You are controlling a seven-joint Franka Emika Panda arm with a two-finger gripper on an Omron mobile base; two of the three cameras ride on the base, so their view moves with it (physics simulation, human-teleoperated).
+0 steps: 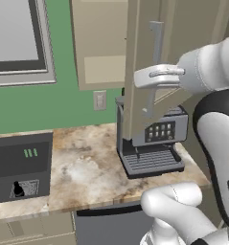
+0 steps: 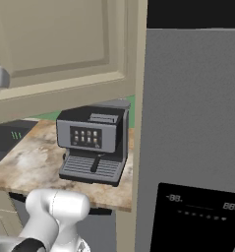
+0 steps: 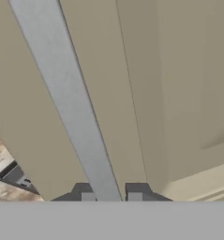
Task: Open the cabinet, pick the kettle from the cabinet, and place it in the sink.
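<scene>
Hand view is showing you the gripper with its two dark fingertips sitting on either side of the grey bar handle, the jaws drawn in narrow so that they are clamping the bar between them. The handle is running diagonally across that picture, standing off the beige door of the cabinet, whose raised panel is filling the right side.

Left base view is giving you the wider picture: the cabinet door is standing partly swung out from the wall cabinet, and the white hand is reaching across to the long vertical handle about midway along its length. Below the door, a grey coffee machine is sitting on the marbled counter, partly hidden by the door's lower edge. A dark sink is set into the counter's left end.

Right base view is showing you the door's panelled face hanging above the coffee machine.
</scene>
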